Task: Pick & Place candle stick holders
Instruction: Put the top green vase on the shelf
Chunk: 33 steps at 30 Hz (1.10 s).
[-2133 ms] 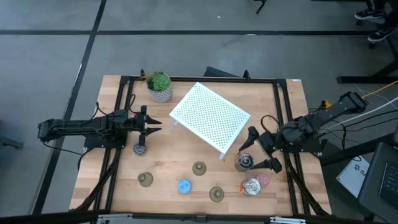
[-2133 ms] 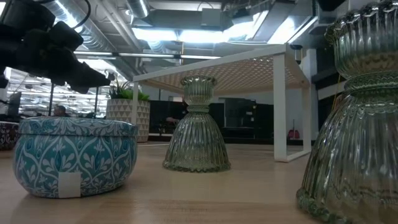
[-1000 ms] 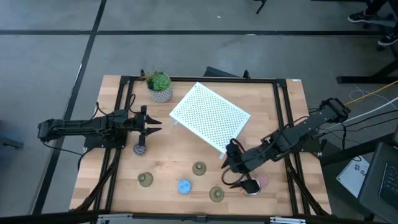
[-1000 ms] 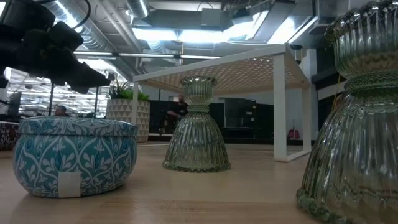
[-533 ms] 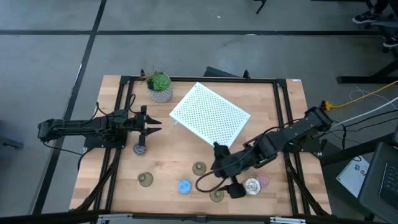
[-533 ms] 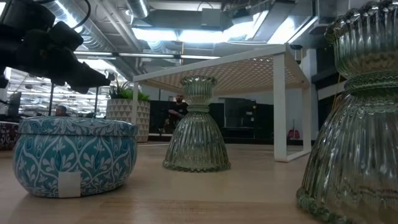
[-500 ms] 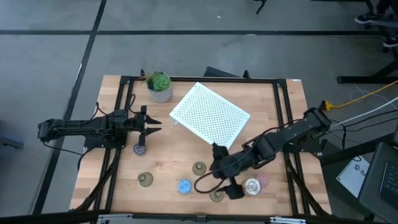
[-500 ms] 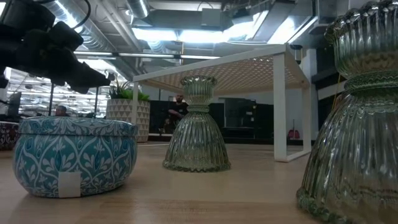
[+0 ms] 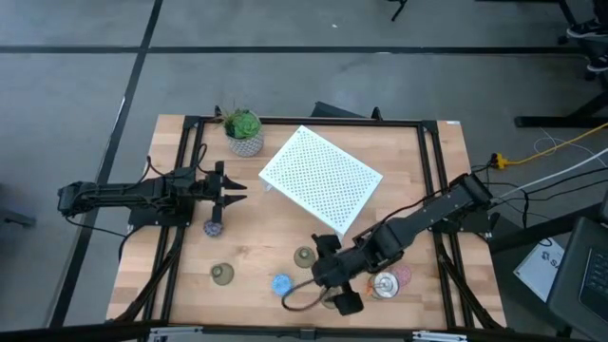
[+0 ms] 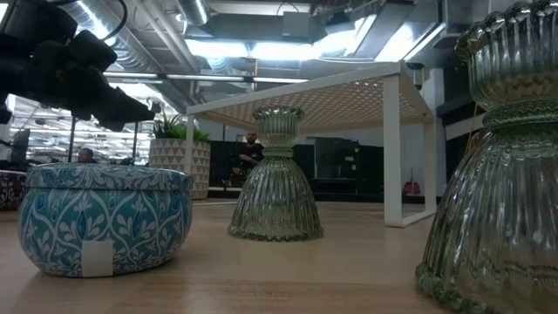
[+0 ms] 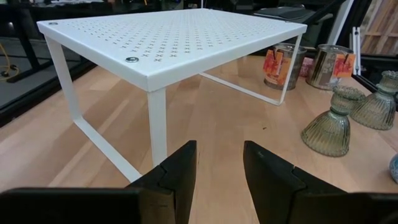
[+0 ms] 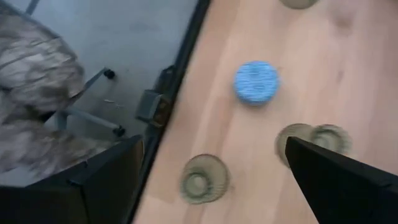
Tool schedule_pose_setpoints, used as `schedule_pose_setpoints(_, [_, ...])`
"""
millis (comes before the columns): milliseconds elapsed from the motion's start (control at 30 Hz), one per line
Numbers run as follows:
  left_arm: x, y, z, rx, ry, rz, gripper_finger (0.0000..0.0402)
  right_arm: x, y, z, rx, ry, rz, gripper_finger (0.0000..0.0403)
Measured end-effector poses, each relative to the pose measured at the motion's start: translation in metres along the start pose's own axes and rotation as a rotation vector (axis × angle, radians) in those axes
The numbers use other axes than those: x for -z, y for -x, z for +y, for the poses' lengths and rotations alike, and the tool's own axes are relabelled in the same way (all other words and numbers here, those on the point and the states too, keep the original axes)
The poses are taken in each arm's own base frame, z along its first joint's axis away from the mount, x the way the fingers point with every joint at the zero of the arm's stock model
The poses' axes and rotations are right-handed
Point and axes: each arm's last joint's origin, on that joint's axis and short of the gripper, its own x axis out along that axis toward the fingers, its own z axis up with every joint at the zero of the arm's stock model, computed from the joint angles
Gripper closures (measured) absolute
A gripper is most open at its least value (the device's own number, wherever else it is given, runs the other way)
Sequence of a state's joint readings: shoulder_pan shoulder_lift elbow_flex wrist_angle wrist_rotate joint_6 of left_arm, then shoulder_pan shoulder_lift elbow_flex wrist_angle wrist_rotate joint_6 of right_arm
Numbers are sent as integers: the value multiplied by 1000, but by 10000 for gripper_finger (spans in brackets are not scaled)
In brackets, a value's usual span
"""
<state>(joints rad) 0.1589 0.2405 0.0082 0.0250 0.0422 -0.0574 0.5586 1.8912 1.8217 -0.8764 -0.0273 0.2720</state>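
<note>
My right gripper point(image 9: 332, 275) hangs wide open above the table's near middle, over two olive-green holders point(image 12: 204, 178) point(image 12: 311, 140), with the blue holder point(image 9: 281, 283) just to its left; it touches nothing. A third olive holder point(image 9: 221, 275) stands further left. The purple holder point(image 9: 215, 227) stands by my left gripper point(image 9: 233, 190), which is open and empty point(image 11: 217, 180). One silver holder point(image 9: 384, 284) and the pink one point(image 9: 403, 275) stand at the near right. Both silver holders point(image 11: 283, 62) point(image 11: 329, 62) show in the left wrist view. All stand upright on their bases.
A white perforated stand point(image 9: 321, 178) stands on its legs at the table's middle far side, and a potted plant point(image 9: 244, 131) at the far left. The table's near edge point(image 12: 168, 124) lies close to the right gripper. A black frame point(image 9: 190, 123) borders the table.
My right gripper has gone toward the table's left and near edges, away from the silver holders, and now hangs over the olive-green holders beside the blue one. It has stayed wide open. No holder has moved.
</note>
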Motion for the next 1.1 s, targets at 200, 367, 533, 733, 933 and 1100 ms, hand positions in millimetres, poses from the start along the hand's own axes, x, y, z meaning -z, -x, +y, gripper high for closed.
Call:
schedule_pose_setpoints(200, [0, 0, 0, 0, 0, -1, 274, 5, 0, 17, -28, 99, 8, 8])
schedule_pose_setpoints(367, [0, 0, 0, 0, 0, -1, 274, 4, -8, 19, -32, 152, -1, 8])
schedule_pose_setpoints(533, [0, 0, 0, 0, 0, 2, 274, 1, -25, 17, -23, 146, -18, 8])
schedule_pose_setpoints(733, [0, 0, 0, 0, 0, 0, 274, -3, -36, 8, -16, 114, -25, 8])
schedule_pose_setpoints(933, [0, 0, 0, 0, 0, 0, 274, -2, -43, -2, 2, 66, 7, 8])
schedule_pose_setpoints(1100, [0, 0, 0, 0, 0, 0, 274, -4, -44, -11, 13, 2, 3, 8])
